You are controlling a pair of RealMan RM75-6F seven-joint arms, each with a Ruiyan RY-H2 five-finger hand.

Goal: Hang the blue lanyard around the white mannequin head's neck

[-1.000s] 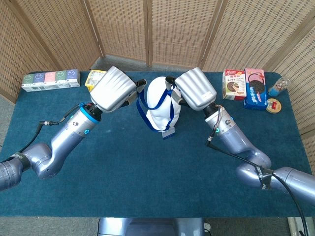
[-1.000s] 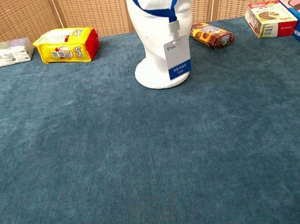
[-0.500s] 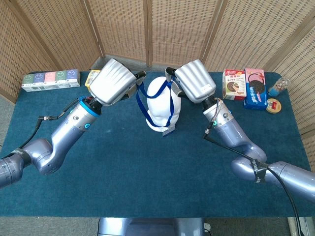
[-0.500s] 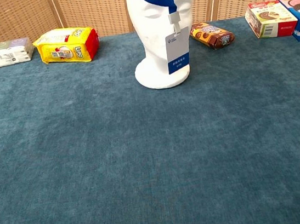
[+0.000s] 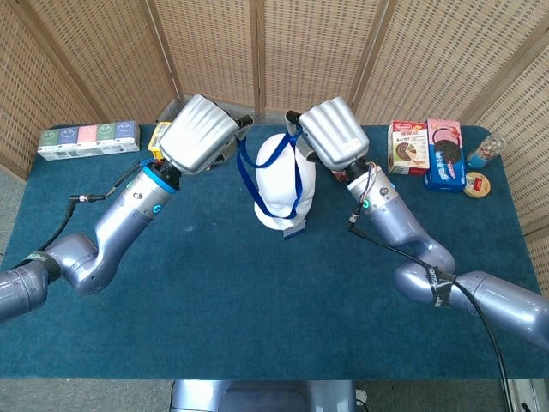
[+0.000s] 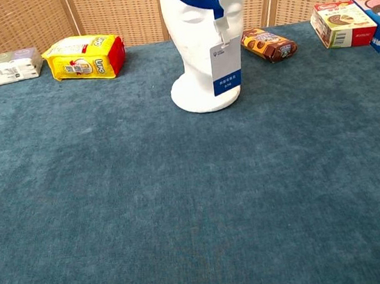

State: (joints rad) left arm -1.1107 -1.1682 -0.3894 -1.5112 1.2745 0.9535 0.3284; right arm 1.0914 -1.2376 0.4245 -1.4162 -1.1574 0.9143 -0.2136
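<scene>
A: What is changing since a second ago?

B: Both hands are drawing toward the back of the tabletop (image 5: 214, 300), carrying the strap along. In the chest view the badge is now hanging a little higher against the neck than it was.

A: Start with the biggest things.

B: The blue tabletop is carrying everything. The white mannequin head (image 5: 279, 176) is standing upright near its middle, toward the back edge. The left hand (image 5: 199, 135) is hovering just beside the head on one side, and the right hand (image 5: 333, 135) is hovering just beside it on the other.

A: Are the hands holding anything?

B: Each one is gripping the blue lanyard (image 5: 298, 172), fingers curled in on the strap at its own side of the head. The fingertips themselves are hiding under the silver backs of the hands, so I am reading the grip from where the strap is running.

A: And where is the lanyard sitting?

B: It is looping over the head, with the strap crossing the face in the chest view and coming down in a V. Its badge (image 6: 226, 66) is dangling in front of the neck, clear of the white base.

A: Anything smaller around?

B: A yellow snack pack (image 6: 85, 57) is lying well to one side, a row of pastel boxes (image 5: 88, 140) is sitting at the far corner, and a brown cookie packet (image 6: 269, 42) is lying just beside the head. Red and pink boxes (image 5: 426, 146) are standing at the other end.
</scene>
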